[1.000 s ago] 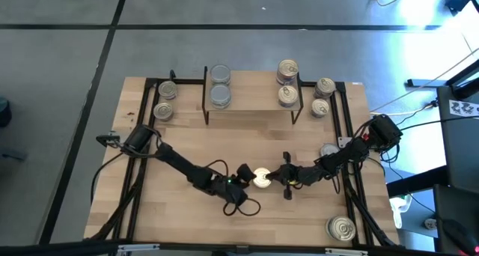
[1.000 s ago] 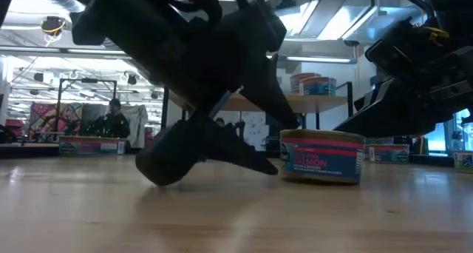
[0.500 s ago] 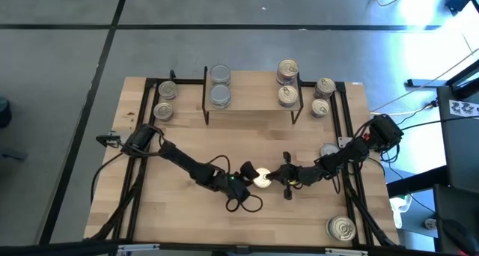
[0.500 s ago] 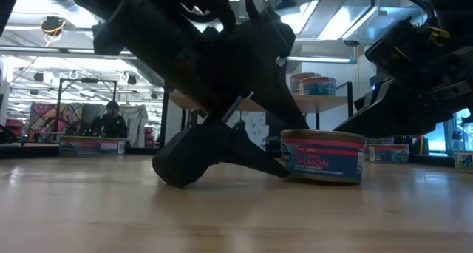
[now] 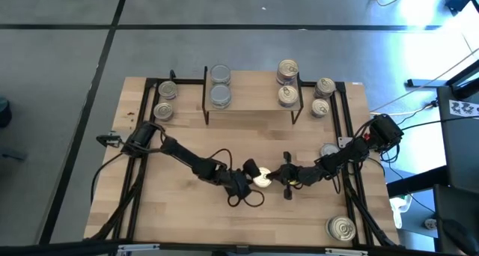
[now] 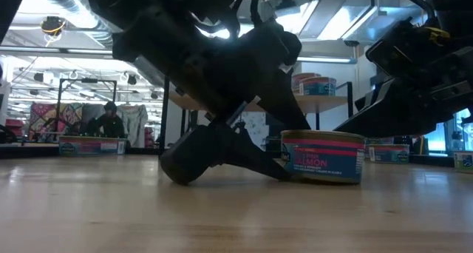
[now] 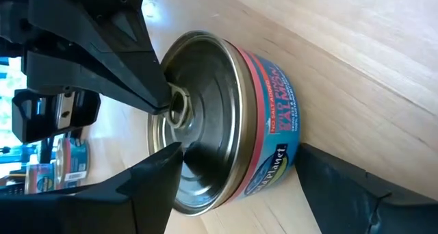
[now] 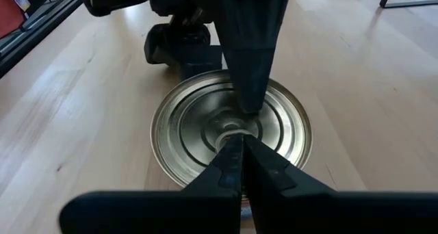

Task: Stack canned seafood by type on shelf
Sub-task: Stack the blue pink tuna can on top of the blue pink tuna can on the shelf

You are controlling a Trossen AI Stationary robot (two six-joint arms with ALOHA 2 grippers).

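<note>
Robotics lab: open hall, ceiling ducts [image 6: 66,5]

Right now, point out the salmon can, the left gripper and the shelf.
salmon can [image 6: 323,156], low view, on its label.
left gripper [image 7: 233,189], left wrist view, midway between its fingertips.
shelf [image 5: 251,99], high view, bare top.

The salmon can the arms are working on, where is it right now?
In the high view the salmon can sits mid-table, between the left gripper and right gripper.

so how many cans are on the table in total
11: four on the shelf, two silver left, two gold right; two back-left; two back-right; one mid-table between grippers; one partly hidden; one front-right.
</note>
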